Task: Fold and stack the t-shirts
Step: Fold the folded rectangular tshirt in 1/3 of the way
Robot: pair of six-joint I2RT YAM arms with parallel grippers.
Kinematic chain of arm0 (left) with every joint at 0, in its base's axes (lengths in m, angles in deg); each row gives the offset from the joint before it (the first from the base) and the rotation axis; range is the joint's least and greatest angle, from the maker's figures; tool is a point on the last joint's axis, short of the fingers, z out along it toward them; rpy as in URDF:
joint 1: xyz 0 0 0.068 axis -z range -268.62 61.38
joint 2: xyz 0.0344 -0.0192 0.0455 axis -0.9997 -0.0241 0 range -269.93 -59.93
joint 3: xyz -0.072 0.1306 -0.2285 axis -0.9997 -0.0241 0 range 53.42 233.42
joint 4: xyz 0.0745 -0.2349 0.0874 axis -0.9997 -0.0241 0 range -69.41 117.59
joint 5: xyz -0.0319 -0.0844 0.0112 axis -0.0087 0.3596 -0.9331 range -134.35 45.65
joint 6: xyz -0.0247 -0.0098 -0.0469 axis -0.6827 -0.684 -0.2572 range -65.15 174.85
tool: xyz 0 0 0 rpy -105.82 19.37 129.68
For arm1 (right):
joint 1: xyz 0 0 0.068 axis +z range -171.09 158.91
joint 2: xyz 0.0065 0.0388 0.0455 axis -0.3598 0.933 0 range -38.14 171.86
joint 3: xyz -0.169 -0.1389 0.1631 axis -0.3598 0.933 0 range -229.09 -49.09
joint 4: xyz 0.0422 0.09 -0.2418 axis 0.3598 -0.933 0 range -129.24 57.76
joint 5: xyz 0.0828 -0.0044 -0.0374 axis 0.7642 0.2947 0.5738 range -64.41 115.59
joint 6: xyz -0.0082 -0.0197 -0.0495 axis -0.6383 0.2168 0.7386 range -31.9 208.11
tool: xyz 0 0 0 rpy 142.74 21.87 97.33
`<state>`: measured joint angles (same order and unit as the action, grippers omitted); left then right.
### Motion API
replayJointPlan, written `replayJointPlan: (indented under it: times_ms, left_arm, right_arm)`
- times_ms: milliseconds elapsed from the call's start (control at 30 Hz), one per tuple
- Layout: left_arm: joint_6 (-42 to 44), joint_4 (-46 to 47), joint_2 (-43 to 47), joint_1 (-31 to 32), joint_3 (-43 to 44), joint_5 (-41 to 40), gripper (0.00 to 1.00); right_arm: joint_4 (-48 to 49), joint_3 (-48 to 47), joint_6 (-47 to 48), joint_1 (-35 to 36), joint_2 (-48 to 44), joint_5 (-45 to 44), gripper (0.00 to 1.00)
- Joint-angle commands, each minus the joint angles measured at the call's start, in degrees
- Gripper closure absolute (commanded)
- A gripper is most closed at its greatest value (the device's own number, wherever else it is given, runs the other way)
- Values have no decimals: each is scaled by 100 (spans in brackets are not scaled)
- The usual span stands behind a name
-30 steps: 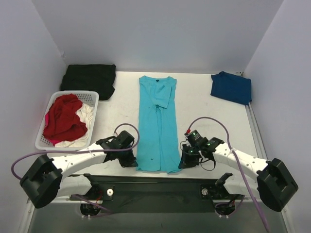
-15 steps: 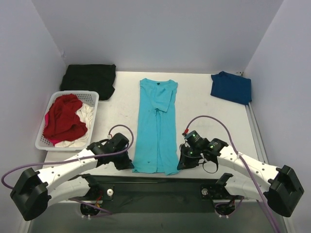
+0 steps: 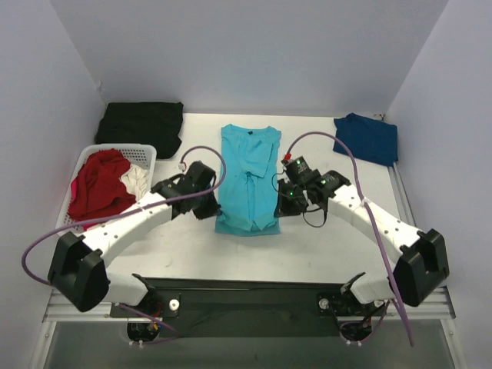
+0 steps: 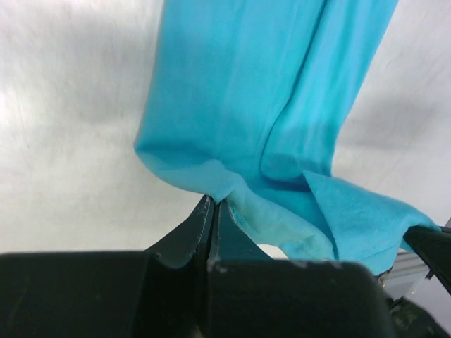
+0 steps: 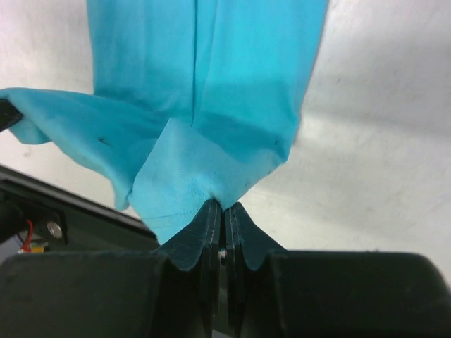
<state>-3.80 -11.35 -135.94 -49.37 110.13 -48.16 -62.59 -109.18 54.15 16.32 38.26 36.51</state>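
Teal shirt (image 3: pixel 247 173) lies lengthwise on the table (image 3: pixel 330 246) in the top view, collar at the far end, its near part doubled back over itself. The left gripper (image 3: pixel 213 207) is at the shirt's near left corner and the right gripper (image 3: pixel 286 201) at its near right corner. To the left of the shirt stands a basket (image 3: pixel 115 147) holding a red shirt (image 3: pixel 98 184) and a white cloth (image 3: pixel 137 181). A black cloth (image 3: pixel 142 123) lies behind the basket, level with the collar. A navy shirt (image 3: pixel 367 138) lies folded well to the right of the teal shirt.

In the left wrist view, the left gripper (image 4: pixel 211 204) has its fingers pressed together on a pinch of the teal shirt (image 4: pixel 261 84) at its hem corner.

In the right wrist view, the right gripper (image 5: pixel 224 208) is likewise clamped on a hem corner of the teal shirt (image 5: pixel 211 70), with cloth sagging to one side.
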Motion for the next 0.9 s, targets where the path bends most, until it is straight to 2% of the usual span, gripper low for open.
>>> replayJointPlan:
  times_ms: [0,233,400,700,867]
  left_arm:
    - [704,211,-388,-469,647,-216,100]
    - [1373,483,-1582,-1182,1781,196,100]
    - [1795,528,-2760,-1515,2800,662,100]
    - [1954,300,-4228,-1911,4242,961,100]
    - [2024,107,-5071,-2105,5182,1471,100]
  right_arm:
    - [-261,-546,530,-312,480,-230,100]
    - [-244,-1749,917,-726,1631,-231,100]
    - [-208,-2479,952,-989,2528,-204,100]
    - [-199,-3797,961,-1385,3846,86,100]
    - [-208,-4352,873,-1579,4434,297,100]
